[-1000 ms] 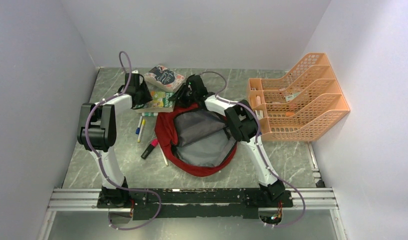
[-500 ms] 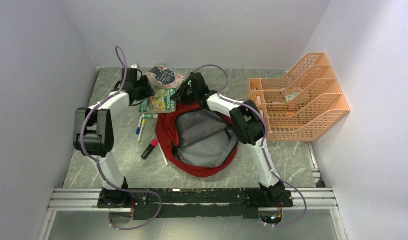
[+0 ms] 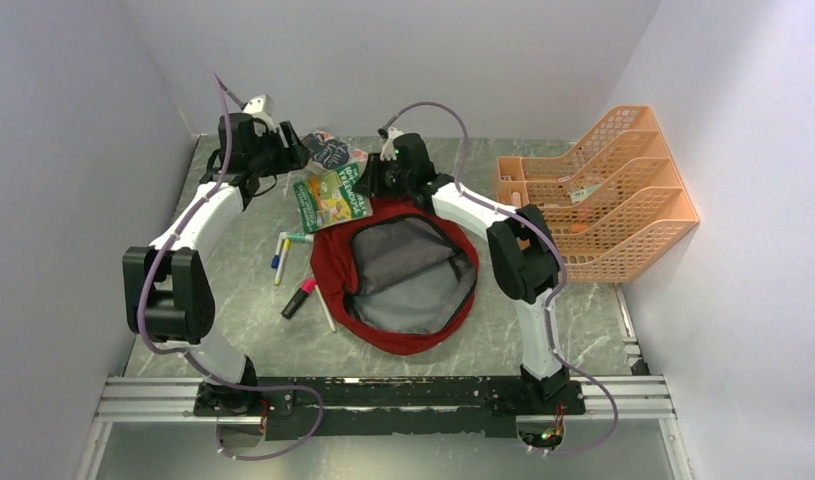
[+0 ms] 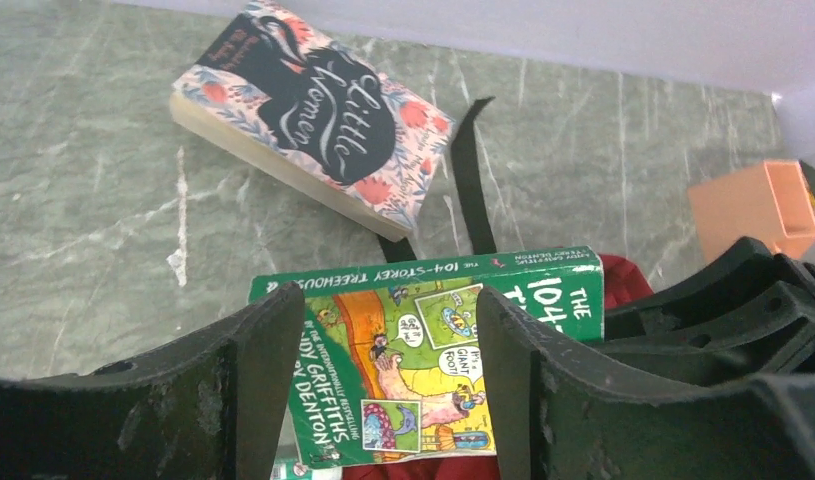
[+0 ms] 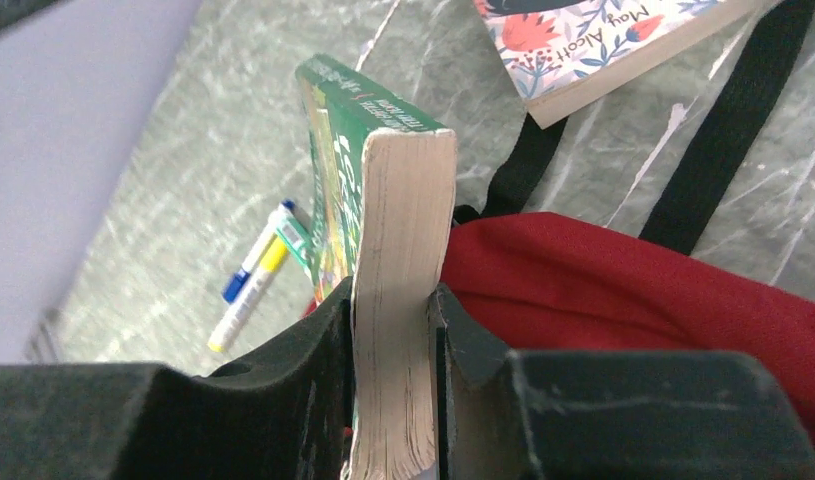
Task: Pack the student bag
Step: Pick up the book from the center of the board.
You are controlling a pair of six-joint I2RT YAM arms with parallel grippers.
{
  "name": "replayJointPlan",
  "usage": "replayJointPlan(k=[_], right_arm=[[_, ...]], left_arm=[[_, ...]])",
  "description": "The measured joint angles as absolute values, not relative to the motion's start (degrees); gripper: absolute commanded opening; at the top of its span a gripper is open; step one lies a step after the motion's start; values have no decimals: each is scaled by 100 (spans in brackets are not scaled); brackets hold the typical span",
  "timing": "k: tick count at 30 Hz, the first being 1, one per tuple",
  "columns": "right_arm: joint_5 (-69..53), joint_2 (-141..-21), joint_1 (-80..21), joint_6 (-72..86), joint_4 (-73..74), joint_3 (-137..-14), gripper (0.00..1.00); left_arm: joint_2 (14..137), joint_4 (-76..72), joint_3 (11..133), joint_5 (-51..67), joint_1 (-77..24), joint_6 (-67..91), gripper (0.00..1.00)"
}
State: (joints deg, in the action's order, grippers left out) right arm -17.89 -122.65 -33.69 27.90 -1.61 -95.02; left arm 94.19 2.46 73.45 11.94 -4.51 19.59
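Note:
The student bag [image 3: 335, 268], dark red with grey lining, lies open mid-table. My right gripper [image 3: 375, 180] is shut on a green paperback book [image 3: 331, 198] and holds it tilted just above the bag's far-left rim. In the right wrist view its jaws [image 5: 391, 340] clamp the book's page edge [image 5: 398, 220], with the bag's red fabric [image 5: 633, 290] right behind. My left gripper [image 3: 281, 152] hovers open behind the book. From the left wrist, the green book [image 4: 423, 340] shows below the gap between the spread fingers [image 4: 391, 370], which do not touch it.
A floral "Little Women" book [image 3: 328, 152] lies at the back by the bag's black straps [image 4: 468, 170]. Pens [image 3: 281, 250] and a pink highlighter [image 3: 299, 297] lie left of the bag. An orange mesh file organizer [image 3: 593, 195] stands at the right wall.
My left gripper opened and drew back up, away from the green book. The right gripper closed on the book, which has tilted and risen.

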Motion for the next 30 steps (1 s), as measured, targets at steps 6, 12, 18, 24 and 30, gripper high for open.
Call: replayJointPlan(k=[6,12,18,24,30], right_arm=[[-2421,-12099,-3258,1715,-598,-9019,0],[-2781,-11762,-3100,930,-1085,-8423,0],[-2902,-10958,-3081,-152,-1262,-7848,0],[-3271,-10099,-3037,-1024,-1756,-7129,0],[-3785,-9780,-3030,-1441,-2165,-6683,0]], left_arm=[[9286,-130,7030,2123,-425,1033,67],[8768,-333,6329,3623,-460,-790,61],[8425,158,6394,4034,-722,-2462,62],[8289,768,6670,4145,-1120,-3636,75],[8217,1109,6689,4331,-1374,-4239,78]])
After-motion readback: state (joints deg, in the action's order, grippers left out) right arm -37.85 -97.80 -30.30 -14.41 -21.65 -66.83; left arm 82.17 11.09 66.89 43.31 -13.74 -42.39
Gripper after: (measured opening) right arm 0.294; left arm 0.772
